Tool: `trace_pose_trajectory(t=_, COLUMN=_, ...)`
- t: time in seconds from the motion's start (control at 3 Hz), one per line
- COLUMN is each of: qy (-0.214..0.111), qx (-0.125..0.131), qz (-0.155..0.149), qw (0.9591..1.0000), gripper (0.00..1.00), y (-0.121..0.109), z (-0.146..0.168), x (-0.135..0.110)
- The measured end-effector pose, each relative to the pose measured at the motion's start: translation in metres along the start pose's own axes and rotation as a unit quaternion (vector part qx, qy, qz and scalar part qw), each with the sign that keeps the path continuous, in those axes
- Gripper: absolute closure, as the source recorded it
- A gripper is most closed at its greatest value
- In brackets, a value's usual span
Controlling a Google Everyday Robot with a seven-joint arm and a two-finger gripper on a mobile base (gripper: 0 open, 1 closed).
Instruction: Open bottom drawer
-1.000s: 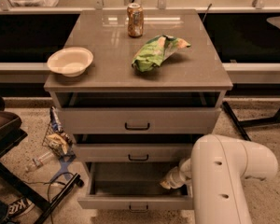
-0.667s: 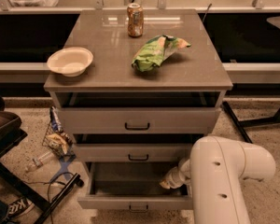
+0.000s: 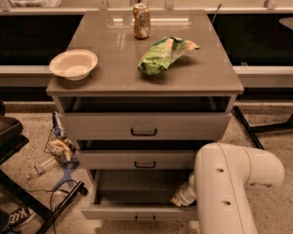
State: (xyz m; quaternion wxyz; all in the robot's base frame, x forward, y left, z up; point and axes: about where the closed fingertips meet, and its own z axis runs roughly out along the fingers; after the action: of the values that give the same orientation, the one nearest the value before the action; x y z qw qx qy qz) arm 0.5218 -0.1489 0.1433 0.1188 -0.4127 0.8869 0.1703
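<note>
**Bottom drawer open, gripper at its right end**

You have the bottom drawer (image 3: 112,212) standing well out from the cabinet. Its low front panel is nearest the camera and its dark inside is in view. The small black handle (image 3: 145,218) sits at the centre of that panel, close to the lower edge of the view.

The gripper (image 3: 180,199) is down inside the drawer's right end, just behind the front panel. The white arm (image 3: 234,179), which fills the lower right, hides most of it. The gripper is closed, but you cannot tell whether it touches the drawer.

Above, the middle drawer (image 3: 102,160) and top drawer (image 3: 97,126) each show a dark gap over their fronts.

On the cabinet top (image 3: 112,79) a can (image 3: 141,21) stands upright at the back. A green bag (image 3: 163,54) lies near it to the right, and a bowl (image 3: 74,64) sits by the left edge. Some litter (image 3: 61,147) lies on the floor at the left.
</note>
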Motion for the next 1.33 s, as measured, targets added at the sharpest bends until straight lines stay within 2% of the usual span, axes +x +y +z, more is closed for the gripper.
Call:
trace_pose_trajectory(t=0.33, qy=0.014, qx=-0.005, qz=0.006, qw=0.9999, gripper=1.0, y=0.004, z=0.0, x=0.014)
trace_pose_trajectory(t=0.67, qy=0.069, qx=-0.025, qz=0.017, qw=0.9971, gripper=1.0, y=0.023, z=-0.022, x=0.071)
trace_pose_trajectory(t=1.0, qy=0.094, qx=-0.036, qz=0.018, qw=0.9947, gripper=1.0, y=0.034, z=-0.039, x=0.098)
trace_pose_trajectory(t=1.33, qy=0.094, qx=-0.037, qz=0.018, qw=0.9947, gripper=0.75, y=0.034, z=-0.038, x=0.098)
